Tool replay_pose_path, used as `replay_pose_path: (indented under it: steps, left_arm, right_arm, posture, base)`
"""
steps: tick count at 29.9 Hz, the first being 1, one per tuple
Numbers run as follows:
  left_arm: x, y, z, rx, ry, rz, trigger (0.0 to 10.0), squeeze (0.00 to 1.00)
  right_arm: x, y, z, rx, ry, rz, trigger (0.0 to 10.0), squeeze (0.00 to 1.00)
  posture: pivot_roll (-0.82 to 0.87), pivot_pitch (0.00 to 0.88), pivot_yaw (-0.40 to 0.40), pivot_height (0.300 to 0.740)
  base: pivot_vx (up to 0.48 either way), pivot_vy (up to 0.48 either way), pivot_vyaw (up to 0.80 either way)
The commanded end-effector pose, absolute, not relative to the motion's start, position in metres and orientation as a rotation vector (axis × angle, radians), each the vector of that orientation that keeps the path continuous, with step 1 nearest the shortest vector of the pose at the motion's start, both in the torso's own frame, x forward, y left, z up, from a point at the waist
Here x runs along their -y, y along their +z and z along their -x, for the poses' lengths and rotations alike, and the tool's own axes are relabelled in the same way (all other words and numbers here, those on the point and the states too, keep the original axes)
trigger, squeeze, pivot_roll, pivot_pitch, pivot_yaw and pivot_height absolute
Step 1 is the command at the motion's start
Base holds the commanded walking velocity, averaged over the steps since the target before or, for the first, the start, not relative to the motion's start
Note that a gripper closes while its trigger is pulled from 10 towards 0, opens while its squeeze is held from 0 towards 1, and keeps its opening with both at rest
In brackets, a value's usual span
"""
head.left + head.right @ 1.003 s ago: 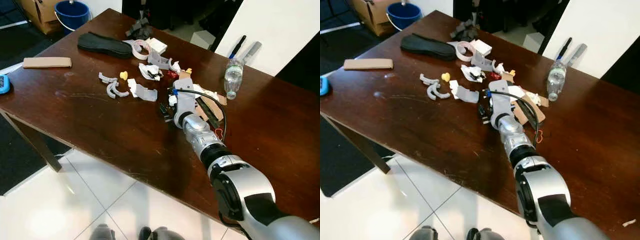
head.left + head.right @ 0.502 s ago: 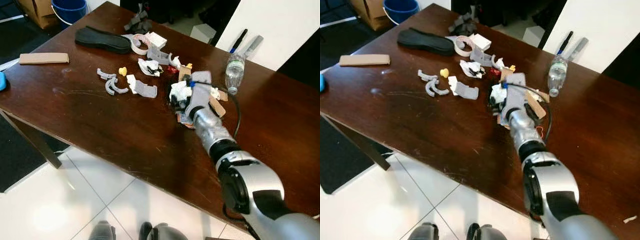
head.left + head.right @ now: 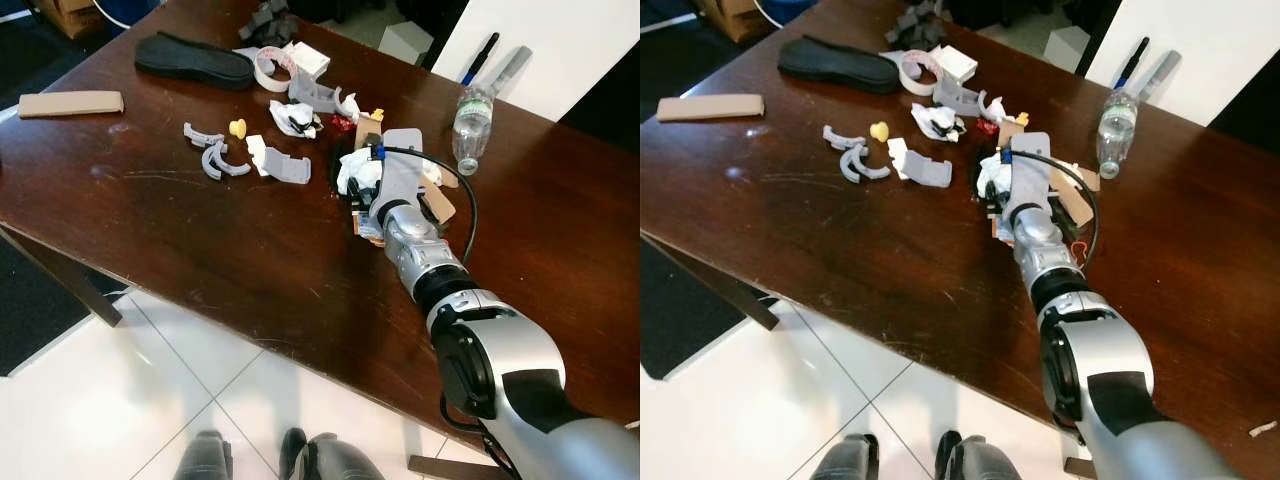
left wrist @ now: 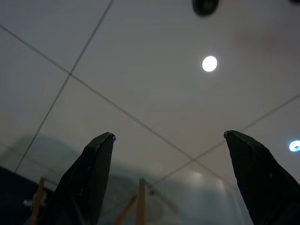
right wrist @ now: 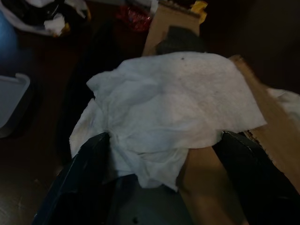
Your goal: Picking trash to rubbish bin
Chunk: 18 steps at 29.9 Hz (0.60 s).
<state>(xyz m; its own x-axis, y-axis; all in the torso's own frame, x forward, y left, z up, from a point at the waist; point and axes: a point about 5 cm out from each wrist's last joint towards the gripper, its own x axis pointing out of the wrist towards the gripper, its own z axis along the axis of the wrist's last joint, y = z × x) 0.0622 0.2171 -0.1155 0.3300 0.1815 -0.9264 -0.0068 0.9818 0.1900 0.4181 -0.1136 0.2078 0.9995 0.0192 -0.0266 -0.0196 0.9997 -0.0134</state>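
A pile of trash lies mid-table: a crumpled white tissue (image 3: 352, 172) on a brown cardboard piece (image 5: 267, 136), red wrapper scraps (image 5: 133, 10) and grey plastic bits (image 3: 285, 168). My right gripper (image 3: 358, 195) reaches into this pile from the near side. In the right wrist view the right gripper (image 5: 166, 136) is open, its black fingers (image 5: 89, 183) standing wide on either side of the tissue (image 5: 168, 103), which spreads just ahead of them. My left gripper (image 4: 168, 136) hangs open over the tiled floor, holding nothing.
On the dark wooden table (image 3: 150, 230) also lie a black insole (image 3: 193, 60), a cardboard strip (image 3: 70, 102), a yellow bit (image 3: 238, 127), a tape roll (image 3: 265, 65) and a clear water bottle (image 3: 466, 130). Pens (image 3: 480, 58) lie at the far edge. White tiles lie below.
The camera has shifted, so the table sits higher in the picture. My right wrist has swung a little right and forward, bringing the open fingers up to the white tissue.
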Motion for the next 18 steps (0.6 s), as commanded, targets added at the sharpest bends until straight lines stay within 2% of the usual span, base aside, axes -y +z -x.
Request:
replay_pose_path:
  steps: [1,3,4,13,18]
  left_arm:
    - [-0.204,-0.121,-0.041,-1.296,0.085,-0.151,10.0,0.0]
    - [-0.204,-0.121,-0.04,-1.297,0.085,-0.151,10.0,0.0]
    - [-0.204,-0.121,-0.04,-1.298,0.086,-0.15,10.0,0.0]
    - [-0.203,-0.12,-0.047,-1.283,0.092,-0.142,10.0,0.0]
    - [-0.203,-0.12,-0.055,-1.272,0.093,-0.14,10.0,0.0]
  right_arm:
    - [0.112,0.189,-0.415,-0.11,0.032,0.032,4.1,0.0]
    - [0.111,0.188,-0.414,-0.11,0.04,0.038,4.1,0.0]
    - [0.109,0.187,-0.414,-0.112,0.056,0.045,0.0,0.0]
    - [0.11,0.192,-0.415,-0.099,0.079,0.06,0.0,0.0]
    - [0.112,0.201,-0.417,-0.059,0.106,0.011,0.0,0.0]
  posture:
    - [0.27,0.358,-0.176,0.74]
    - [0.27,0.358,-0.176,0.74]
    - [0.27,0.358,-0.176,0.74]
    - [0.26,0.334,-0.184,0.74]
    - [0.25,0.31,-0.179,0.74]
  base:
    - [0.0,0.0,0.0]
    - [0.0,0.0,0.0]
    - [0.0,0.0,0.0]
    - [0.0,0.0,0.0]
    - [0.0,0.0,0.0]
